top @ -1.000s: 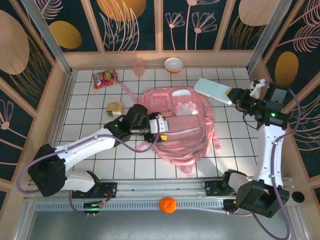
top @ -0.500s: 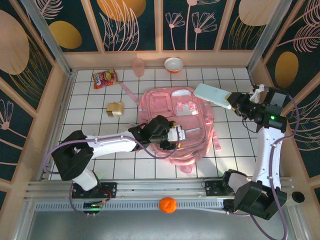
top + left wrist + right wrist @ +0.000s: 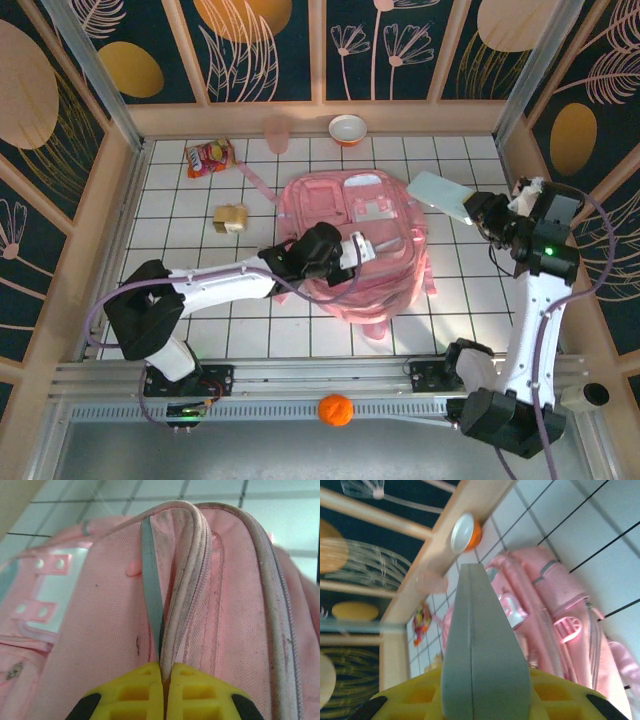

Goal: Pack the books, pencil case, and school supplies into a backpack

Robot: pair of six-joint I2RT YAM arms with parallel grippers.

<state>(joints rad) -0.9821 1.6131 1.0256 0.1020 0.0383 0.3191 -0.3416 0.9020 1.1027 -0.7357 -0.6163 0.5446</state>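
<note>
Backpack (image 3: 385, 275): soft and sagging; I am taking it by the firmer zipper seam (image 3: 172, 600).
Left gripper (image 3: 164, 674): clenching that seam.
Right gripper (image 3: 472, 208): grasping a pale flat case (image 3: 436, 192).

We find the backpack (image 3: 355, 245) mid-frame on the table (image 3: 460, 310); block (image 3: 231, 218) left of it; cup (image 3: 276, 134) and bowl (image 3: 347, 129) above; slab (image 3: 438, 195) upper right.

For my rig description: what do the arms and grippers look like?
The left arm and right arm are white with black joints, each trailed by a lilac cable. The left gripper and right gripper have yellow fingers with square recesses.
</note>
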